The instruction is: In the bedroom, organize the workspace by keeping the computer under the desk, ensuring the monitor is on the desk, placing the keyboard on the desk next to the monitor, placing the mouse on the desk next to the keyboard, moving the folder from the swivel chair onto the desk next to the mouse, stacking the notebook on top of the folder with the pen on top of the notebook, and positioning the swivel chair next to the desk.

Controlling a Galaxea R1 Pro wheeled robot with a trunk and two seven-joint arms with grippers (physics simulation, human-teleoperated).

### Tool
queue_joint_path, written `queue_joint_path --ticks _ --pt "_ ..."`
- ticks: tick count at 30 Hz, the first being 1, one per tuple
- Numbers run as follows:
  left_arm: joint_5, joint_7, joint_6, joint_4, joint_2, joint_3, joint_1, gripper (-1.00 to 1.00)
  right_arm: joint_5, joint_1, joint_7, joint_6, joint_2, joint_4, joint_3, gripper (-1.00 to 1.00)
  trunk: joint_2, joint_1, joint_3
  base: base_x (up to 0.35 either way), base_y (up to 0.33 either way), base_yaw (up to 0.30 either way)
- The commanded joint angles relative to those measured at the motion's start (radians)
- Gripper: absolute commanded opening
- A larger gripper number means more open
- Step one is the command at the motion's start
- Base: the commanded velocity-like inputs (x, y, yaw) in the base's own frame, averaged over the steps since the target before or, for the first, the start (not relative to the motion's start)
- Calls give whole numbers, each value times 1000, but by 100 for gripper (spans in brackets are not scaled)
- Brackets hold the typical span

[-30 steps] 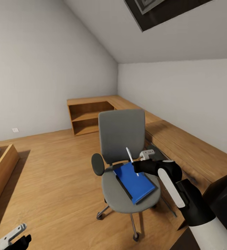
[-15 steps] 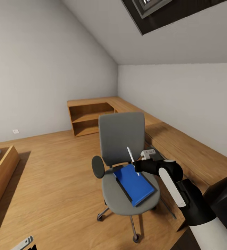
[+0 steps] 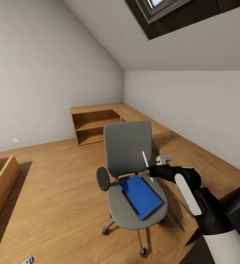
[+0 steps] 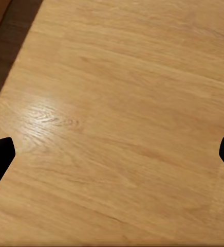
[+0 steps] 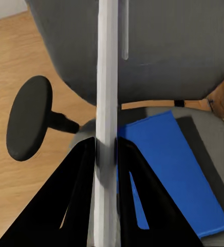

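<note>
**Right gripper clamped on pen above the swivel chair seat**

We see the right gripper [image 3: 150,172] held over the right side of the swivel chair [image 3: 129,161], its fingers closed tightly on a slim white pen [image 3: 145,160]. In the head view the pen stands nearly upright, tilted slightly, in front of the chair back. In the right wrist view the pen [image 5: 107,118] runs lengthwise between the two black fingers [image 5: 73,200], which press against it on both sides.

The folder [image 3: 141,195], bright blue, lies flat on the chair seat, reaching toward the seat's front right edge. A dark notebook [image 3: 131,202] lies under it, showing along the folder's left edge.

The left gripper [image 4: 112,159] points down at the wooden floor [image 4: 122,103]; its two fingertips sit far apart.

A low light-wood shelving counter [image 3: 98,124] stands along the walls behind and to the right of the chair.
</note>
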Motion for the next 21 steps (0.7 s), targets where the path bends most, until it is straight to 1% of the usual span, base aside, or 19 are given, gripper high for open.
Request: queue_joint_path --ticks 1,4,7,8,10,11,12,13,14,15,17,19,20,21 --pt "9 5 4 1 1 -1 0 100 -2 -1 1 4 -1 0 -15 -100 7 -4 2 0 0 -191" --pt "9 5 4 5 2 -1 0 100 0 -1 0 4 -1 0 -49 -100 28 -15 12 0 0 -229" --pt "9 5 4 14 2 -2 0 100 3 -1 -9 7 -1 0 -101 -100 49 -27 21 0 0 -274" --pt "9 6 4 17 2 -2 0 100 4 -1 -17 8 -1 0 -120 -100 56 -31 24 0 0 -287" --pt "9 6 4 19 2 -2 -1 100 6 -1 -31 9 -1 2 -138 -100 70 -38 30 0 0 -289" --pt "9 6 4 21 2 -2 0 100 7 -1 -52 10 -1 3 -154 -100 77 -42 34 0 0 -292" --pt "9 6 4 22 2 -2 -1 100 9 -1 -82 10 -1 3 -165 -100 84 -46 37 0 0 -293" --pt "9 6 4 22 2 -2 -1 100 9 -1 -100 10 -1 3 -169 -100 91 -50 40 0 0 -294" --pt "9 6 4 23 2 -3 -1 100 10 -1 -141 10 0 4 -176 -100 98 -54 43 0 0 -294" --pt "9 6 4 23 2 -3 -1 100 10 -1 -164 10 0 5 -178 -100 105 -58 46 0 0 -295" --pt "9 6 4 23 2 -3 -1 100 9 -1 -260 8 2 8 -183 -100 119 -65 52 0 0 -296" --pt "9 6 4 24 2 -3 -1 100 9 -1 -381 6 4 16 -185 -100 133 -73 59 0 0 -296" --pt "9 6 3 24 1 -3 -1 100 8 -1 -414 5 5 21 -185 -100 140 -77 62 0 0 -296" --pt "9 6 4 24 2 -3 -1 100 8 -1 -426 5 5 25 -185 -100 147 -81 65 0 0 -296"
